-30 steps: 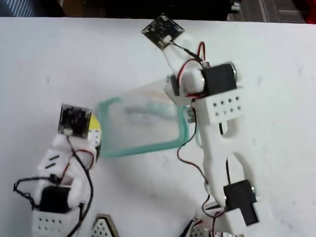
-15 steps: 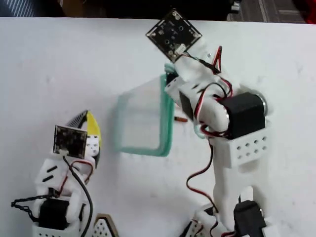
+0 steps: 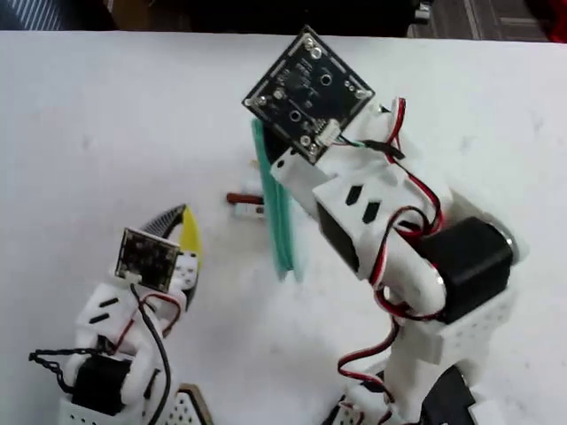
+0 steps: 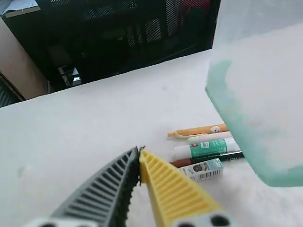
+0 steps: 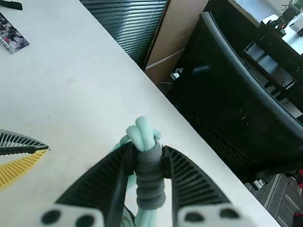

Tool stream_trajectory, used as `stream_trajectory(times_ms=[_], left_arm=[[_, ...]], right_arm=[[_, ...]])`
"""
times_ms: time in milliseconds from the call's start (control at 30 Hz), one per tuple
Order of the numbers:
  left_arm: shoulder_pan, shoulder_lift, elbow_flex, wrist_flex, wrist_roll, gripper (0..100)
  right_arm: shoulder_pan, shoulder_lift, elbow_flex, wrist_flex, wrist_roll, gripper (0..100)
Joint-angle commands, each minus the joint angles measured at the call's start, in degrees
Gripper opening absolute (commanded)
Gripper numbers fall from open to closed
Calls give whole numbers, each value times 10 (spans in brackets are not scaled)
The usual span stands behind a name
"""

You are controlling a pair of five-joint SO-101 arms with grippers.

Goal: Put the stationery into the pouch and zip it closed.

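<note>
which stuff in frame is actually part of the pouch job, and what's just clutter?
Job: pouch, clamped in the right gripper; stationery on the table; left gripper, shut near it.
Clutter: printed card on the table; black chair behind.

Left gripper (image 4: 140, 152) sits near left, jaws pinched together. Right gripper (image 5: 144, 158) is raised at center, clamped on the pouch (image 3: 282, 235) edge.

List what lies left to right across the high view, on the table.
left gripper → stationery → pouch, held up edge-on → right arm
</note>
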Motion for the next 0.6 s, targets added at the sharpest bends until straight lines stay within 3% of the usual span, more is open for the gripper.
stream_trajectory(times_ms=[0, 233, 400, 567], left_arm=[[7, 8, -4, 6, 2, 24], [5, 8, -4, 7, 2, 24], [5, 8, -4, 7, 1, 24], [-20, 8, -5, 7, 2, 24]], right_arm=[[-7, 22, -5, -4, -26, 16], [-38, 10, 106, 41, -51, 16], [-123, -65, 200, 40, -48, 16], [-132, -116, 279, 40, -1, 16]])
